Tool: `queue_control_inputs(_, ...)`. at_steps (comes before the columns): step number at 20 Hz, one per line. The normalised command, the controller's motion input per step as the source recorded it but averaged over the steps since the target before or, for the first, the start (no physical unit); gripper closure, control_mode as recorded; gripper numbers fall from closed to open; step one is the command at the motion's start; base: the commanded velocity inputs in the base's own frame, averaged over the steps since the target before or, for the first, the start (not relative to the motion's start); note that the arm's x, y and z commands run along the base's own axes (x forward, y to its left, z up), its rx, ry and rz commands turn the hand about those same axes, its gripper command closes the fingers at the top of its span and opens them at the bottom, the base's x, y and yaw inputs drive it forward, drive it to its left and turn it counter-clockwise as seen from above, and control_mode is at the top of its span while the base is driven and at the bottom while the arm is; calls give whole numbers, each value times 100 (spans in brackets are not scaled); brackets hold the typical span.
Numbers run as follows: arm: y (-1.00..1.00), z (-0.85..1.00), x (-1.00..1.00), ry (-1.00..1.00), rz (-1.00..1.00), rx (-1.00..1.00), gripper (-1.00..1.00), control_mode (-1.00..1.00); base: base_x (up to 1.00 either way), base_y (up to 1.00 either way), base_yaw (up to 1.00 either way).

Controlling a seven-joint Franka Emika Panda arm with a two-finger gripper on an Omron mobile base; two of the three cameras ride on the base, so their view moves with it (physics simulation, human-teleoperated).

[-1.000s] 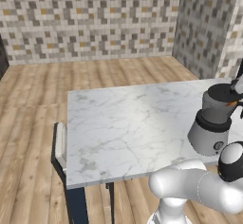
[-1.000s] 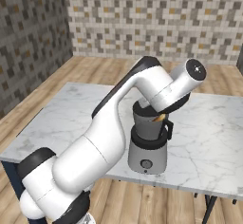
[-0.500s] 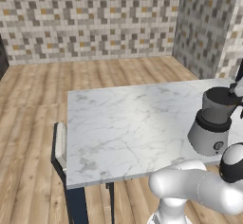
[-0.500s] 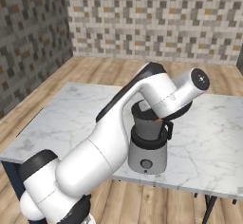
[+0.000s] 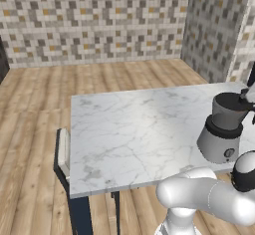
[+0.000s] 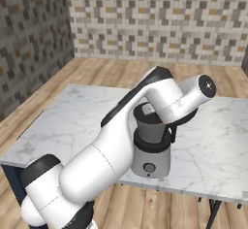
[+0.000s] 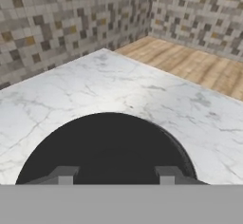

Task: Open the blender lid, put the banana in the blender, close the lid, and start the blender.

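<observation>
The blender (image 5: 219, 140) stands near the front right edge of the marble table, with its grey base and small front knob (image 6: 149, 167) facing me. The black blender lid (image 5: 232, 101) is tilted just above the dark jar. In the hand view the lid (image 7: 109, 147) is a wide black disc right under my gripper (image 7: 116, 174). The two fingertips stand apart over its middle, shut on the lid's knob, which is hidden at the bottom of that view. My arm (image 6: 160, 97) bends over the jar and covers its rim. The banana is hidden.
The white marble table (image 5: 134, 124) stretches left and back from the blender. A pale chair back (image 5: 62, 152) stands against its left edge. Wooden floor and mosaic tile walls (image 5: 99, 20) surround the table.
My wrist has sunk a little and turned over the jar, bringing the hand lower onto the blender's top. The blender has not moved.
</observation>
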Motion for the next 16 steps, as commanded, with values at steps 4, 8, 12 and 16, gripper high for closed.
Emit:
queue_control_inputs(4, 0, -4, 0, 0, 0, 3, 100, -100, 0, 0, 0)
queue_control_inputs(8, 0, -10, 1, 0, 0, 0, 100, -100, 0, 0, 0)
queue_control_inputs(12, 0, -11, 0, 0, 0, 0, 100, -100, 0, 0, 0)
queue_control_inputs(16, 0, -2, 6, 0, 0, 1, 100, -100, 0, 0, 0)
